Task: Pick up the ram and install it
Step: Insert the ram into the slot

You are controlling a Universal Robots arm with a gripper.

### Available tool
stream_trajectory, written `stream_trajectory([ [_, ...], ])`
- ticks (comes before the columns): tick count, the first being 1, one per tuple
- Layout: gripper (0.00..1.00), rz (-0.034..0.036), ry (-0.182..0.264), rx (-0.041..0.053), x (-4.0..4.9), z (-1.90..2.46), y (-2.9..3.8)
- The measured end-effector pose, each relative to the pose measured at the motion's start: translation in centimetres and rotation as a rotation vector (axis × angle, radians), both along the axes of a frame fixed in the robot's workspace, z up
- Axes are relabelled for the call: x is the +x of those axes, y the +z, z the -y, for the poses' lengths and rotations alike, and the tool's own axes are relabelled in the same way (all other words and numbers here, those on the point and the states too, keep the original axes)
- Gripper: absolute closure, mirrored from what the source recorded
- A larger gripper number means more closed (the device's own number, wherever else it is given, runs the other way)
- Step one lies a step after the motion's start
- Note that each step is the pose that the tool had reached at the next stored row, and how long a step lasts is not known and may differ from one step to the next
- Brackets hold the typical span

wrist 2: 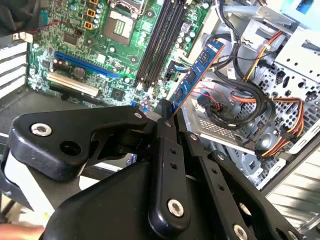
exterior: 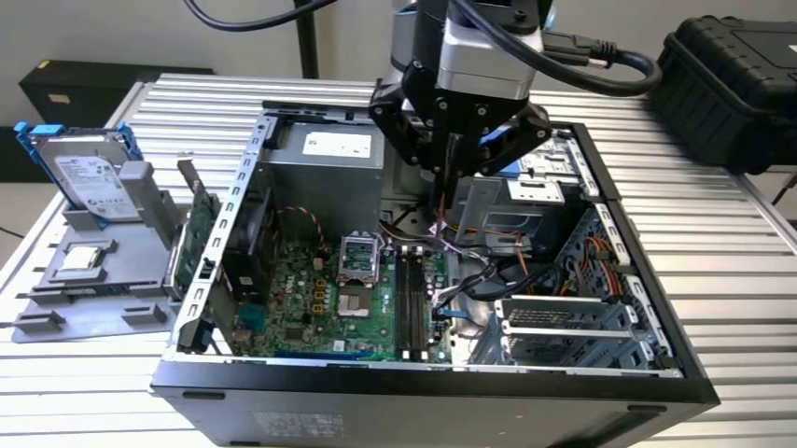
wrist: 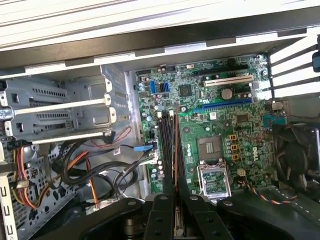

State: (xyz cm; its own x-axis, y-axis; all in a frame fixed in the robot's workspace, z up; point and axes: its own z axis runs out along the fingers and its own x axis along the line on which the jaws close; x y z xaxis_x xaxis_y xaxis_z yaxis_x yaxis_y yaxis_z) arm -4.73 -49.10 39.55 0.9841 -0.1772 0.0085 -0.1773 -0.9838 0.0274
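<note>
One ram (wrist 2: 196, 77) stick sat clamped between the gripper's (wrist 2: 167, 114) fingers, held over the motherboard (wrist 2: 90, 55) inside the open computer case (exterior: 424, 397). The second wrist view showed its blue face with black chips, tilted near the bundled cables (wrist 2: 250, 100). The first wrist view gave it edge-on, a thin line just beside the dark memory slots (wrist: 165, 145). The exterior view took in the surroundings: a hard drive (exterior: 93, 173) in a blue frame and a green expansion card (exterior: 196, 238), both outside the case on the table (exterior: 729, 243).
</note>
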Motion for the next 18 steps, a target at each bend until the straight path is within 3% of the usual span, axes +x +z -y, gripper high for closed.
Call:
stream_trajectory([
  [9,1.00,0.0000,0.078,0.0000,0.00,0.00,0.00],
  [18,1.00,0.0000,0.084,0.0000,0.00,-0.01,-0.09],
])
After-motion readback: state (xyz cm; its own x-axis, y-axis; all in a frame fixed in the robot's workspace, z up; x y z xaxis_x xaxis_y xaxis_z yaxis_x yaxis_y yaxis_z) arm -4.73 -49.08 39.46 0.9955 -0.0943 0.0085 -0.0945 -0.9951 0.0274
